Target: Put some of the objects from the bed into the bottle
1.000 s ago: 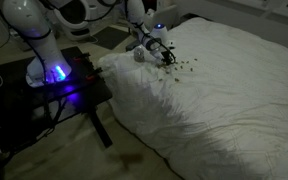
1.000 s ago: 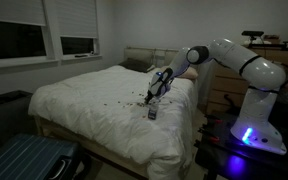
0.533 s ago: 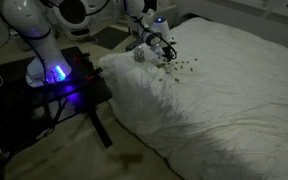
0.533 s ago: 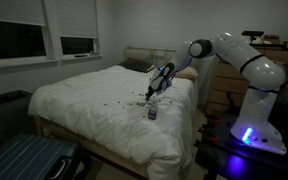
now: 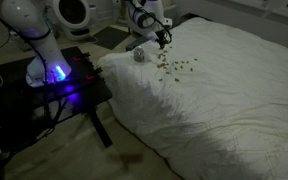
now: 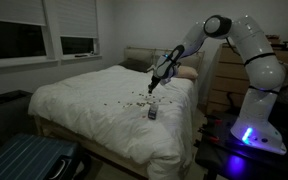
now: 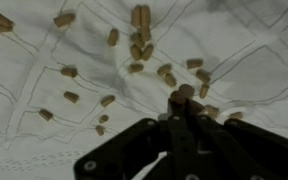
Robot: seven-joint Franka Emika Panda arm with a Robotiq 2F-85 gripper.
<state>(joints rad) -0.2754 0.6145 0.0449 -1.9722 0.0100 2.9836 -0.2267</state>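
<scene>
Olive-brown pellets (image 7: 136,50) lay scattered across the upper frame on the wrinkled white bed (image 5: 234,90), the black gripper (image 7: 181,100) hovering above, fingers apparently pinching one; next, I judged, carry it over the squat pale bottle (image 5: 140,55) at upper centre.

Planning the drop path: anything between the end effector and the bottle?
Only bare bed in an exterior view, between end effector and bottle; the objects lie off to the side.

No text, label, brand, number or sign can be read in any of the views.
</scene>
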